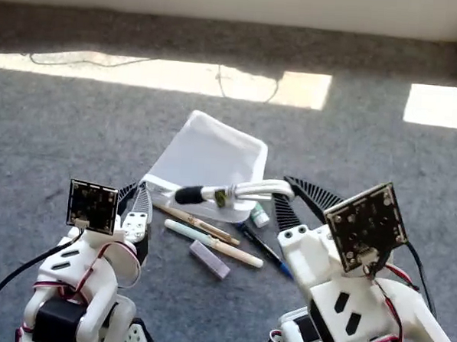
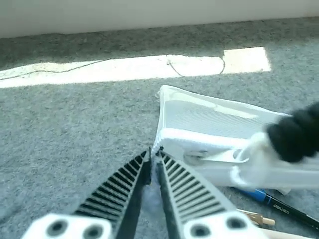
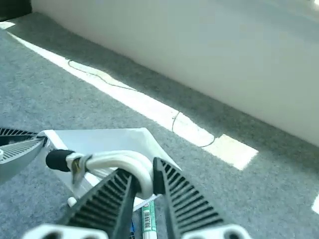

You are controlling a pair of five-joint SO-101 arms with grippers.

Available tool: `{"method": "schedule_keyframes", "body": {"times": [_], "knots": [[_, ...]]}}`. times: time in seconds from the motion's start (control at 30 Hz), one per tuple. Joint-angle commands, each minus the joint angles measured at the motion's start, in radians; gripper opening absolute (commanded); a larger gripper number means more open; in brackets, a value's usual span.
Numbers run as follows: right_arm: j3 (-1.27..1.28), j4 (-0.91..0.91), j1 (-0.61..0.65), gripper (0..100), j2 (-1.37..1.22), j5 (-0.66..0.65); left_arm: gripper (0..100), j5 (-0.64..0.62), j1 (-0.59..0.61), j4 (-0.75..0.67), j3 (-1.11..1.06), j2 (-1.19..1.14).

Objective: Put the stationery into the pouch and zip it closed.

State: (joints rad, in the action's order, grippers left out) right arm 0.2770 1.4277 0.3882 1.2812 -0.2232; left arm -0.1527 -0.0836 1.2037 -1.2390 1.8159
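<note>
Your right pincer (image 3: 144, 173) is clamped on a white hooked tool (image 1: 247, 190), and your left pincer (image 2: 152, 155) is nipped shut on the pouch (image 1: 214, 151) corner.
The tool is smooth and tubular and lies 3-to-9 o'clock, black tip at 9. The white mesh pouch is partly lifted off the grey carpet (image 1: 77, 132), with pencils (image 1: 203, 225) and a block eraser (image 1: 209, 259) at its 6 o'clock.

Tool (image 1: 243, 191) bars pouch (image 1: 210, 151) mouth, carpet (image 1: 78, 117) beyond free

You are seeing grey carpet (image 1: 62, 132) lying below a white wall (image 1: 222, 0); a thin cable (image 1: 81, 58) is crossing the sunlit strip (image 1: 164, 76).
</note>
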Motion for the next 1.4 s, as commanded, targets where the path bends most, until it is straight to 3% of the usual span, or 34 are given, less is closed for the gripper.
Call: {"method": "schedule_keyframes", "body": {"times": [0.0, 0.27, 0.87, 1.2, 1.37], "knots": [[0.018, -0.001, -0.087, 0.6, 0.073, -0.009, 1, 0.008, 0.021, -0.006, 0.013, -0.004], [0.082, -0.008, -0.223, 0.6, 0.127, -0.011, 1, 0.005, 0.104, -0.006, 0.013, -0.004], [0.082, -0.008, -0.510, 0.6, 0.127, -0.011, 1, 0.005, 0.108, -0.005, 0.015, -0.004], [0.081, -0.061, -0.702, 0.6, 0.127, -0.011, 1, 0.003, 0.171, 0.008, 0.035, -0.002], [0.081, -0.065, -0.740, 0.6, 0.127, -0.011, 1, 0.003, 0.171, 0.008, 0.035, -0.002]]}}
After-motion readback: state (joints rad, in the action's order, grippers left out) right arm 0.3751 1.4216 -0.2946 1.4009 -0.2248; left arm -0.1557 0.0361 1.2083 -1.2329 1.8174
